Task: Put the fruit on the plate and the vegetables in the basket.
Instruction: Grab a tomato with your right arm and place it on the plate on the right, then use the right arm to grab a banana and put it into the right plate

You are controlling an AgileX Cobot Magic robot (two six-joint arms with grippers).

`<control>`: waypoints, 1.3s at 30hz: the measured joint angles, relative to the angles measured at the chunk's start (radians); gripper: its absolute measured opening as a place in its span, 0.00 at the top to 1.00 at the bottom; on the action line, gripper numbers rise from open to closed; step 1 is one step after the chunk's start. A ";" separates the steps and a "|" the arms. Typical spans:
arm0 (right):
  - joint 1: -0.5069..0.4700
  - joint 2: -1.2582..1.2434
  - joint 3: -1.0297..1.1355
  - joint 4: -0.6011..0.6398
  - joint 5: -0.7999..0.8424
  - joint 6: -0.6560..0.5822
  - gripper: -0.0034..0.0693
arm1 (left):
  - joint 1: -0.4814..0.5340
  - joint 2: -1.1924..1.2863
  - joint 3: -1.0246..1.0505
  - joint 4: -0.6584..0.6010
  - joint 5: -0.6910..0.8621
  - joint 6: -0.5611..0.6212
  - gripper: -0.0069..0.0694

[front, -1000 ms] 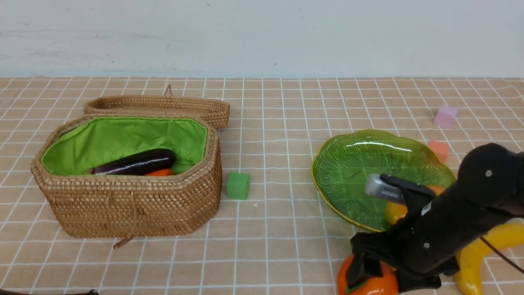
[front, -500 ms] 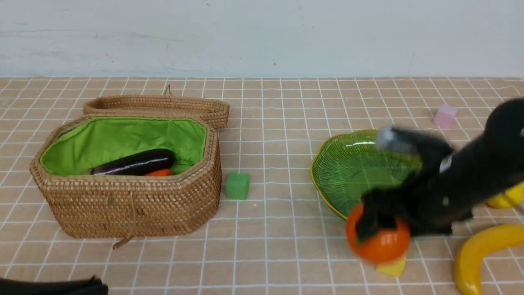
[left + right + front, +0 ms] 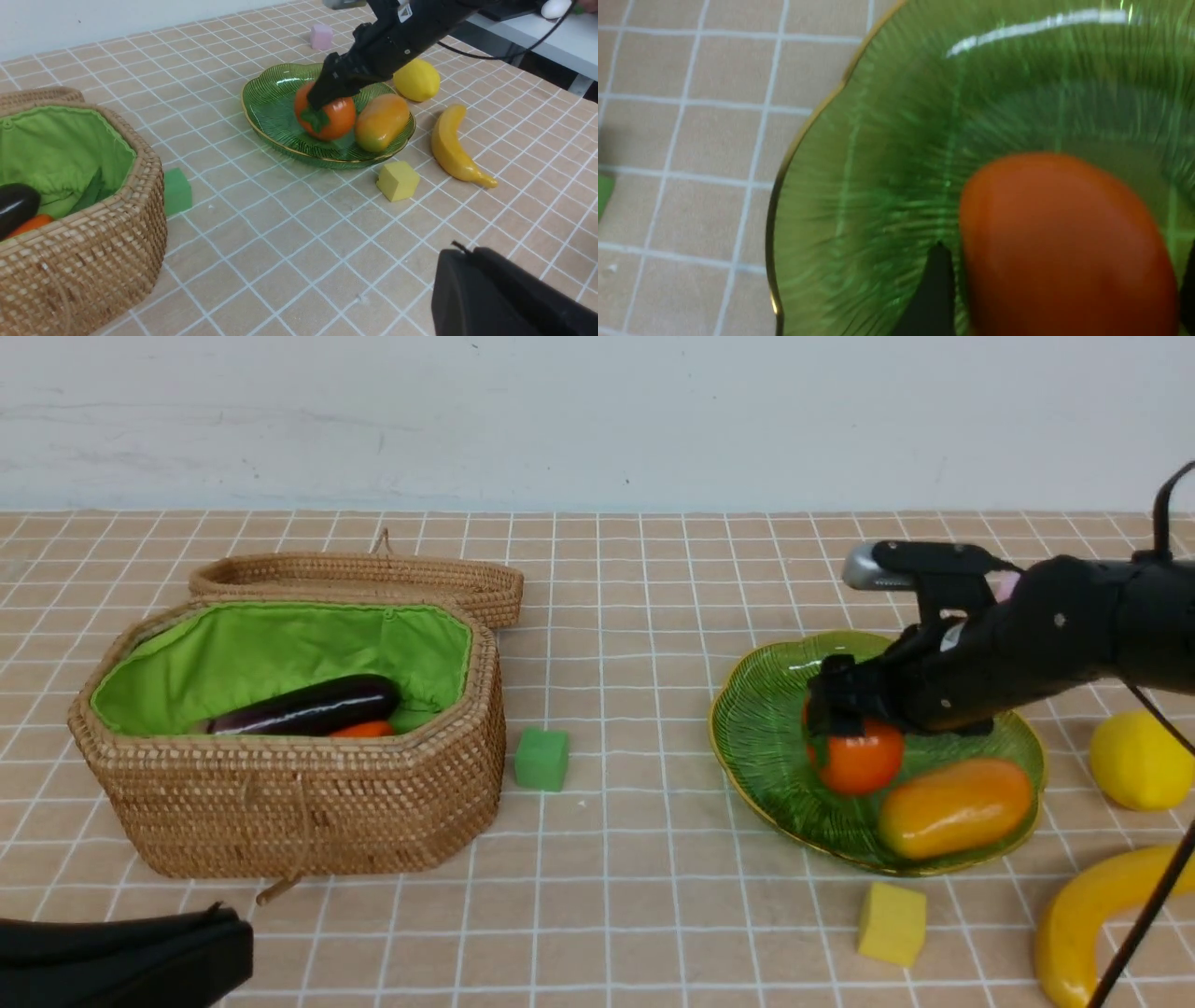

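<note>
The persimmon (image 3: 857,761) sits in the plate (image 3: 766,747), right of centre in the front view, just beside the mango (image 3: 954,805). The right gripper (image 3: 840,709) has its fingers (image 3: 934,289) spread wide on either side of it; whether they pinch it I cannot tell. At lower left, the left gripper (image 3: 233,943) is closed.

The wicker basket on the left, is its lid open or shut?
Open. The lid lies folded back behind the basket, and the front view looks straight onto its green lining and the eggplant inside.
</note>
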 joint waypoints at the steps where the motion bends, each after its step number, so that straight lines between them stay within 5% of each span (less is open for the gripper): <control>1: -0.001 -0.011 -0.020 -0.021 0.029 0.012 0.02 | 0.000 0.000 0.000 0.000 0.000 0.000 0.92; 6: -0.026 -0.109 -0.087 -0.090 0.252 0.112 0.07 | 0.000 0.000 0.000 -0.001 -0.002 0.003 0.92; 9: -0.096 -0.251 -0.064 -0.225 0.502 0.247 0.22 | 0.000 0.000 0.000 -0.001 -0.003 0.003 0.92; 13: -0.220 -0.378 0.131 -0.311 0.560 0.442 0.37 | 0.000 0.000 0.000 -0.001 -0.001 0.003 0.92; 16: -0.312 -0.413 0.275 -0.258 0.495 0.519 0.38 | 0.000 0.000 0.000 -0.001 0.010 0.003 0.92; 24: -0.366 -0.287 0.367 -0.069 0.246 0.443 0.20 | 0.000 0.000 0.000 -0.005 0.017 0.003 0.92; 31: -0.367 -0.160 0.365 -0.041 0.145 0.414 0.17 | 0.000 0.000 0.000 -0.019 0.020 0.003 0.92; 36: -0.367 -0.131 0.361 -0.057 0.160 0.368 0.30 | 0.000 0.000 0.000 -0.020 0.021 0.003 0.92; 39: -0.367 -0.135 0.361 -0.059 0.205 0.318 0.50 | 0.000 0.000 0.000 -0.020 0.022 0.003 0.91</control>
